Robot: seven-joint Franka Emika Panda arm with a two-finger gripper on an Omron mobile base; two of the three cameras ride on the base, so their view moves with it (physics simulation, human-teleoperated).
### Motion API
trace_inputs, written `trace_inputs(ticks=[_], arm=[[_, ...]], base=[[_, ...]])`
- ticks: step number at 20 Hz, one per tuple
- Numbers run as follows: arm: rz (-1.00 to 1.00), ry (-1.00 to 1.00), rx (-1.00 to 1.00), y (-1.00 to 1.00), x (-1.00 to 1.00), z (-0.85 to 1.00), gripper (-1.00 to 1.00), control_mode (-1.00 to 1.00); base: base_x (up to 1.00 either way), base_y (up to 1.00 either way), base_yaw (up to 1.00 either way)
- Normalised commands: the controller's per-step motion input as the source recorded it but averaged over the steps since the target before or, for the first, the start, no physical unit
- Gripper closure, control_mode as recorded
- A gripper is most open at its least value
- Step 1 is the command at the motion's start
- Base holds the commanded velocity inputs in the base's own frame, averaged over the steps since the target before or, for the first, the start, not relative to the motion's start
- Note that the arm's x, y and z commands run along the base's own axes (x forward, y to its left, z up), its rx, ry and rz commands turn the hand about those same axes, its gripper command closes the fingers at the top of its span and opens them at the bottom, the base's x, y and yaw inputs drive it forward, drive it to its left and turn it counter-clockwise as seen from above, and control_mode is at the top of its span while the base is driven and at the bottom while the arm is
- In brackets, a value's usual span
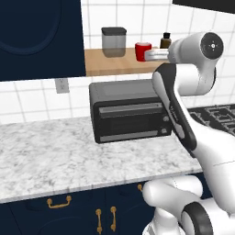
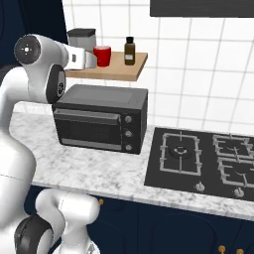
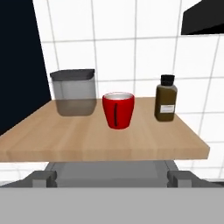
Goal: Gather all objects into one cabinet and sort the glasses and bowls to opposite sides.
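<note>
Reaching toward the wooden shelf in the left base view, the gripper sits just at three o'clock of the red cup, hiding part of it; a lidded canister stands at the cup's nine o'clock, the navy cabinet beyond it.

From the right base view, the cup stands between the canister and a brown bottle, above the toaster oven.

Along the hand view, the cup stands upright at twelve o'clock, apart from both fingertips; the jaws gape fully wide, holding nothing.
</note>
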Motion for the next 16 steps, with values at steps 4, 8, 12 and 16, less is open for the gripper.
trace_inputs(ticks=[4,8,12,16], arm=[[0.0,0.0,0.0,-0.01,0.55,-0.21,-1.0,-1.0],[0.0,0.0,0.02,-0.16,0.41,-0.06,-1.0,-1.0],[0.0,0.0,0.0,-0.11,0.5,0.0,-1.0,-1.0],[-0.01,0.0,0.0,-0.01,0.47,0.0,-1.0,-1.0]], base=[[0.0,0.0,0.0],[0.0,0.0,0.0],[0.0,0.0,0.0],[0.0,0.0,0.0]])
